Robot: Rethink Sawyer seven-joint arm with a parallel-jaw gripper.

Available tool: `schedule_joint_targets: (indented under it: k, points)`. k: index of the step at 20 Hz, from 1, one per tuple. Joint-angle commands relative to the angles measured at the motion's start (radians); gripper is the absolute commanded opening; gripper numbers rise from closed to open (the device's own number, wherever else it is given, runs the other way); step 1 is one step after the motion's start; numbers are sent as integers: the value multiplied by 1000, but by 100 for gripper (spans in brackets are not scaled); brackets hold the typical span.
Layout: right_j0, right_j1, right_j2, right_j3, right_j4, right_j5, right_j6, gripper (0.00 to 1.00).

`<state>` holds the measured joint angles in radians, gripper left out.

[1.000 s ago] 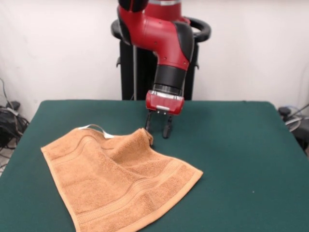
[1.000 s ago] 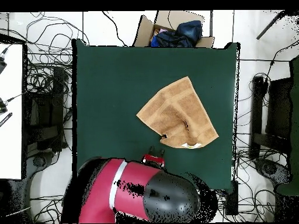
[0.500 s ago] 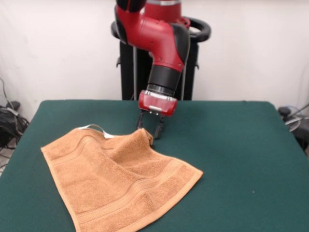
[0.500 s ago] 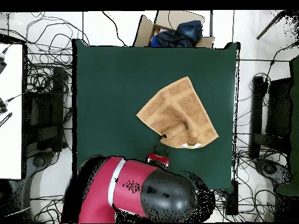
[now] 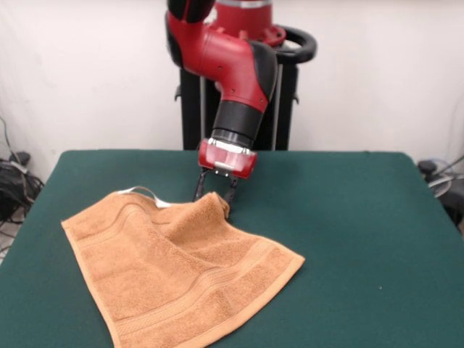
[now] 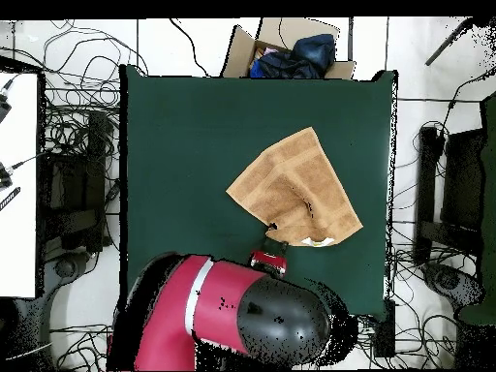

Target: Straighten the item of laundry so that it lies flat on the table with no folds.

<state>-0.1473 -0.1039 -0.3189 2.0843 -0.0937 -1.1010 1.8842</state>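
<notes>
The item of laundry (image 5: 174, 268), an orange-tan towel, lies on the left half of the green table (image 5: 348, 217). Its far corner is folded over and stands up in a small peak. A white loop tag (image 5: 141, 191) shows at its far edge. My gripper (image 5: 213, 193) hangs open just behind that raised corner, fingers pointing down, their tips partly hidden by the cloth. In the overhead view the towel (image 6: 295, 189) sits right of the table's (image 6: 194, 145) centre, and the gripper (image 6: 271, 240) is at its bottom edge near the fold.
A cardboard box (image 6: 291, 48) holding dark blue cloth stands beyond the table's top edge in the overhead view. Cables (image 6: 68, 145) cover the floor on both sides. The black pedestal (image 5: 192, 109) rises behind the table.
The gripper has moved left in the front view and slightly lower, from beside the folded corner to right behind it. The towel has not moved.
</notes>
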Motion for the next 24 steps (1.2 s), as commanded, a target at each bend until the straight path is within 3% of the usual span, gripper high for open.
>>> schedule_joint_targets:
  k: [1, 10, 24]
  points:
    - [-36, 61, 72, -159, -15, -28, 170, 100]
    - [-100, 72, 127, -190, -131, -7, 203, 100]
    - [-84, 86, 104, -225, -158, 7, 130, 100]
